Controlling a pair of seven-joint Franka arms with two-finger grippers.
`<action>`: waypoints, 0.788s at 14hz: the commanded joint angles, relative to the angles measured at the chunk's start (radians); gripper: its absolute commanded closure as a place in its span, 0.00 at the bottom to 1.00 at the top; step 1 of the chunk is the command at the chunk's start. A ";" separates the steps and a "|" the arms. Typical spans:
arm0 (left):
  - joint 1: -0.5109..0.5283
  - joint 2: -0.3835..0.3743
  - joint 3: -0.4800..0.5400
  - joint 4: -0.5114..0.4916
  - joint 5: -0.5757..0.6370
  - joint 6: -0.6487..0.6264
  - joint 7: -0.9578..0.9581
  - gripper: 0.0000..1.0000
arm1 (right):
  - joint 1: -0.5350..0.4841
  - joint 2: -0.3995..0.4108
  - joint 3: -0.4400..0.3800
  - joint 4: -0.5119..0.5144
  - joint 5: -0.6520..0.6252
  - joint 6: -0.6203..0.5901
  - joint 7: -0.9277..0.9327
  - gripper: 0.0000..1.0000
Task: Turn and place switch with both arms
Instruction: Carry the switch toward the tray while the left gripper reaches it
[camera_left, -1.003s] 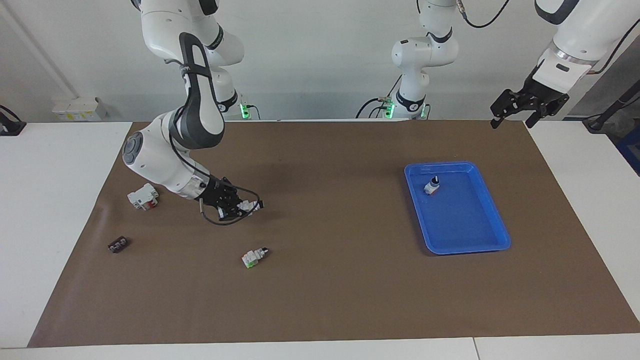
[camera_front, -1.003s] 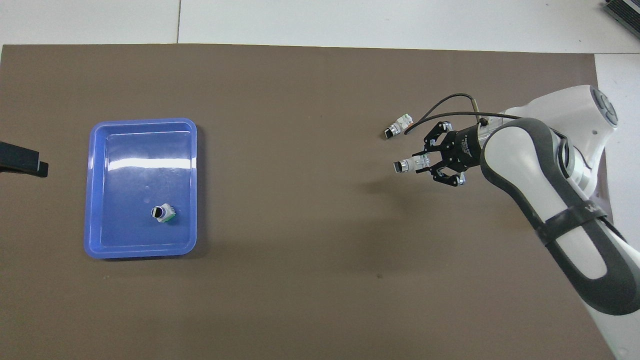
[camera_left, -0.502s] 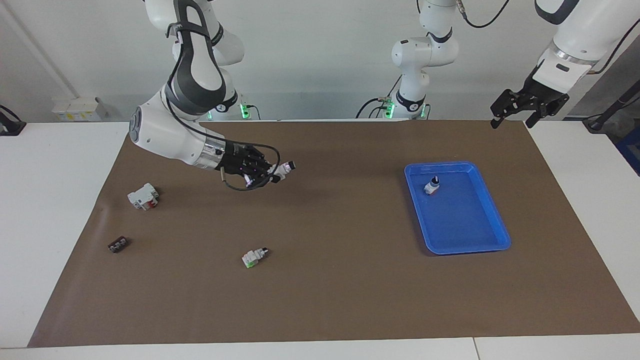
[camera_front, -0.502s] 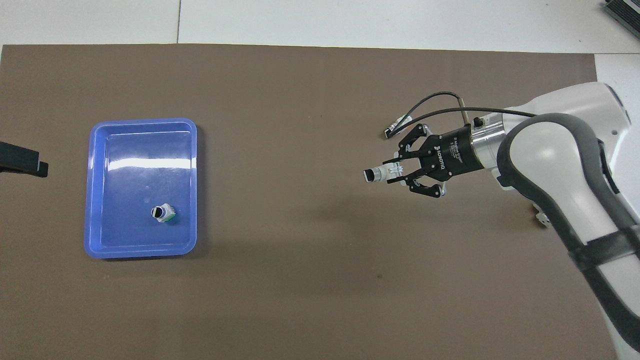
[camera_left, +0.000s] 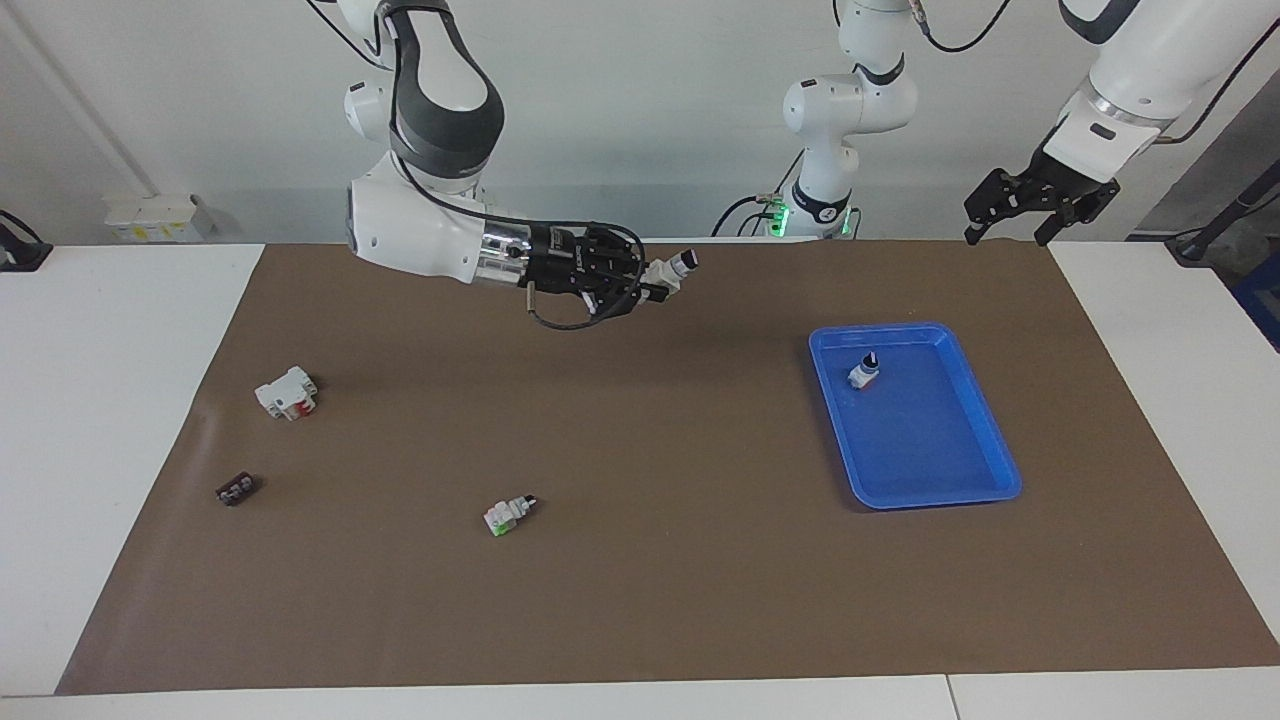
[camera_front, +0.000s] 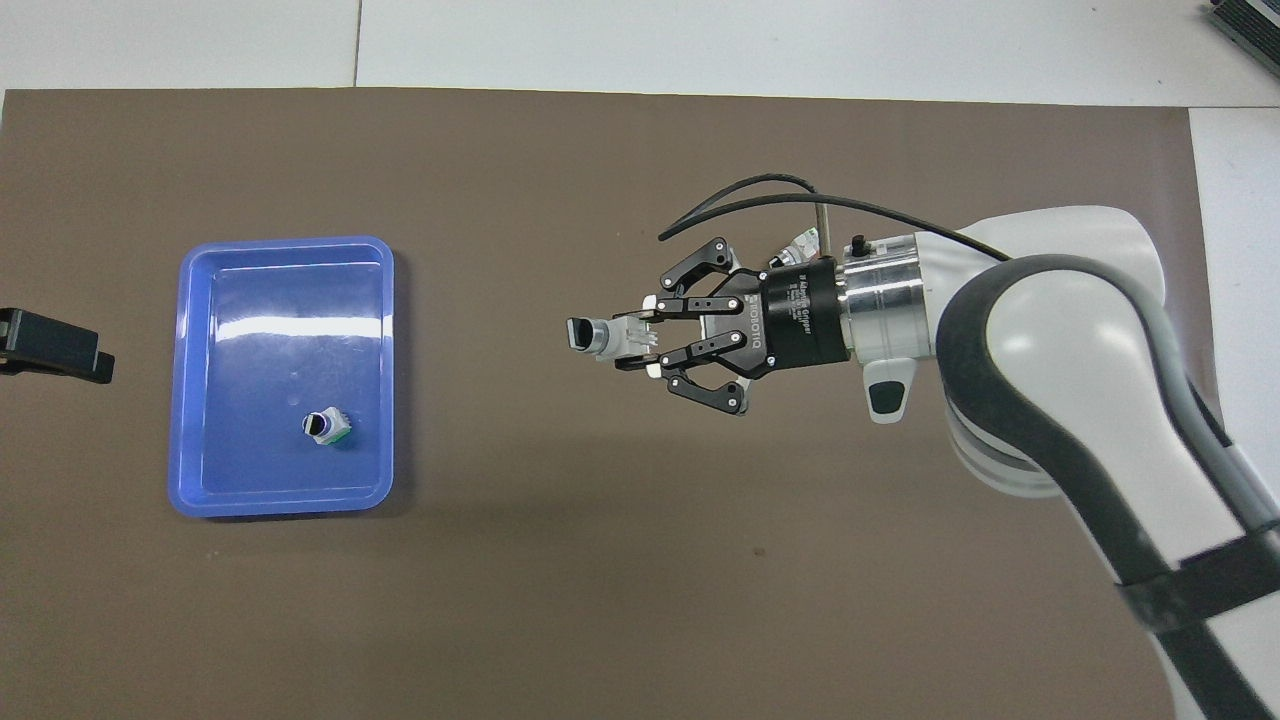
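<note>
Facing view: your right pincer (camera_left: 655, 281), clamped on the switch (camera_left: 670, 273), is up over the desk (camera_left: 650, 600); knob end points at the left arm's end.
Overhead view: your left pincer (camera_front: 60, 345), fingers apart, waits past the blue tray (camera_front: 185, 400).

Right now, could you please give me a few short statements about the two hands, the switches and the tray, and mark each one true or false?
1. The right hand is shut on a switch and holds it up over the brown mat. True.
2. The blue tray has nothing in it. False: one switch stands in it.
3. The left hand grips a switch. False: it is open and holds nothing, raised near the mat's corner at its own end.
4. Another switch lies on the mat outside the tray. True.
5. The white block with a red part lies in the tray. False: it lies on the mat toward the right arm's end.
</note>
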 joint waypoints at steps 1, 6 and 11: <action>-0.030 -0.034 -0.008 -0.058 -0.024 0.045 0.009 0.00 | 0.098 0.007 0.003 -0.009 0.047 0.161 0.064 1.00; -0.038 -0.057 -0.032 -0.116 -0.264 0.120 -0.022 0.13 | 0.118 0.011 0.003 -0.006 0.076 0.203 0.065 1.00; -0.045 -0.072 -0.075 -0.172 -0.480 0.283 -0.153 0.17 | 0.118 0.011 0.003 -0.006 0.072 0.201 0.065 1.00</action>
